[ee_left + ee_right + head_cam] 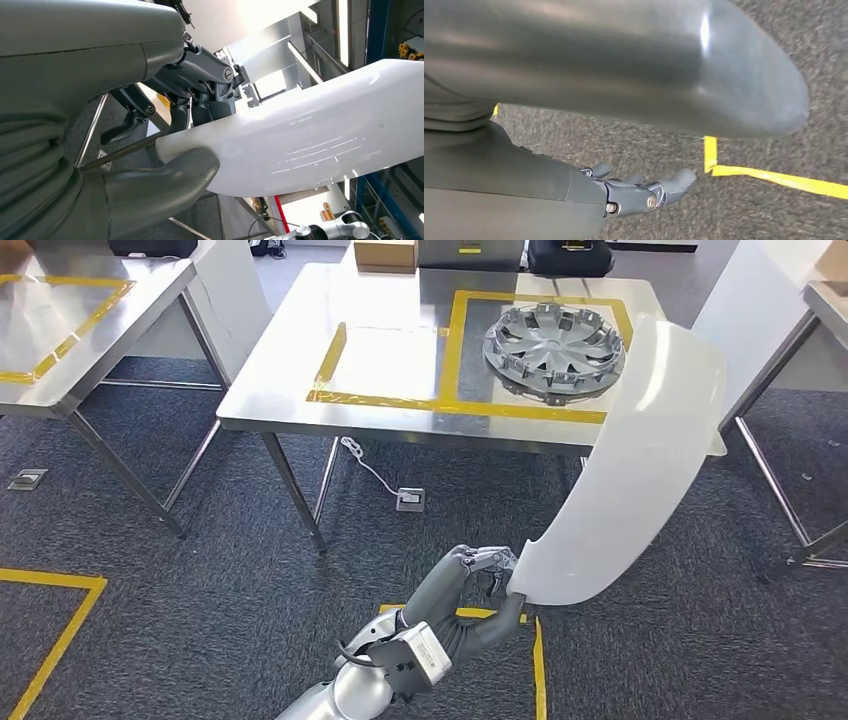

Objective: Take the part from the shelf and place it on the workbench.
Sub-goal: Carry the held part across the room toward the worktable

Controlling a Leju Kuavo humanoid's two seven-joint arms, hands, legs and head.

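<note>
The part is a long, curved white panel (630, 470). My left hand (480, 575) grips its lower end and holds it above the carpet, in front of the workbench. Its upper end reaches up over the near right corner of the workbench (390, 360), a steel table marked with yellow tape. In the left wrist view the thumb (170, 175) lies under the panel (325, 135) and the dark fingers (200, 107) clamp its other face. My right hand (644, 192) hangs over the carpet, its fingers loosely extended, holding nothing.
A grey hubcap (555, 345) lies inside the right taped square on the workbench; the left square beside it is bare. A second steel table (60, 310) stands at the left, another table frame (775, 470) at the right. A floor socket (409, 499) sits under the bench.
</note>
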